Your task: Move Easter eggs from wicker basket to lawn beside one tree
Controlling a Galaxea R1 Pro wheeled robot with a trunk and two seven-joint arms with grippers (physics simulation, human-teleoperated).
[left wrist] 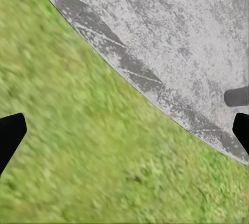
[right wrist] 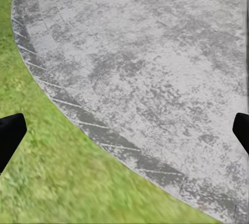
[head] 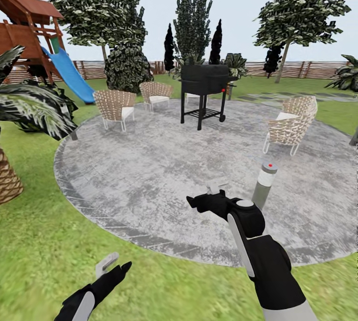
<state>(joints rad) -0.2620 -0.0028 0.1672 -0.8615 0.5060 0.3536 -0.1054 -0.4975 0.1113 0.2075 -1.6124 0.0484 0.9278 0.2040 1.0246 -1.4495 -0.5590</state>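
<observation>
The Easter eggs and the wicker basket are out of view. I stand on the lawn (head: 59,241) at the rim of a grey gravel circle (head: 164,162). My left gripper (head: 115,265) hangs low over the grass, open and empty, its dark fingertips (left wrist: 10,133) wide apart over the lawn (left wrist: 88,146). Over the gravel's near edge my right gripper (head: 204,196) is also open and empty, fingertips (right wrist: 10,133) spread. A tree (head: 301,10) with a pale trunk rises at the far right of the garden, before the slatted fence (head: 318,68).
On the gravel stand a black grill (head: 204,87) and wicker chairs (head: 115,105) (head: 291,124). A grey bollard (head: 265,182) stands just right of my right gripper. A playset with a blue slide (head: 69,75) and a palm (head: 30,107) are at the left.
</observation>
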